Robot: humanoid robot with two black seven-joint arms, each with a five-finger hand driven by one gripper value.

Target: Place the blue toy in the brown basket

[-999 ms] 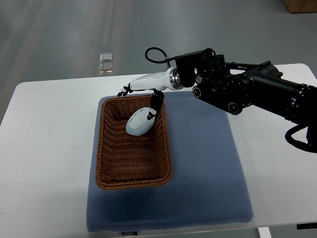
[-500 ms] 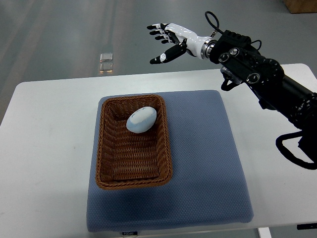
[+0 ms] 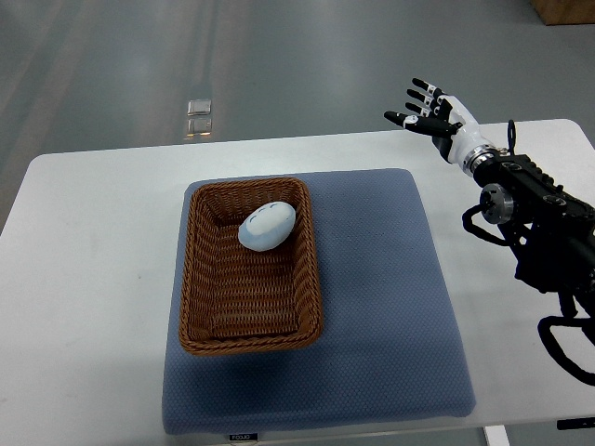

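- I see the blue toy (image 3: 267, 226) lying inside the brown basket (image 3: 250, 330), toward its upper end, centre-left of frame.
- Right hand (image 3: 433, 111), upper right, holds nothing, fingers spread.
- I judge placement done; nothing obvious left.

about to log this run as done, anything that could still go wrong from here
Little looks risky. The blue toy lies inside the brown basket, but at its far end near the wall; being rounded, it might roll if the basket is bumped. The right hand is open and off to the far right, above the table edge, so any return sweep could clip the basket.
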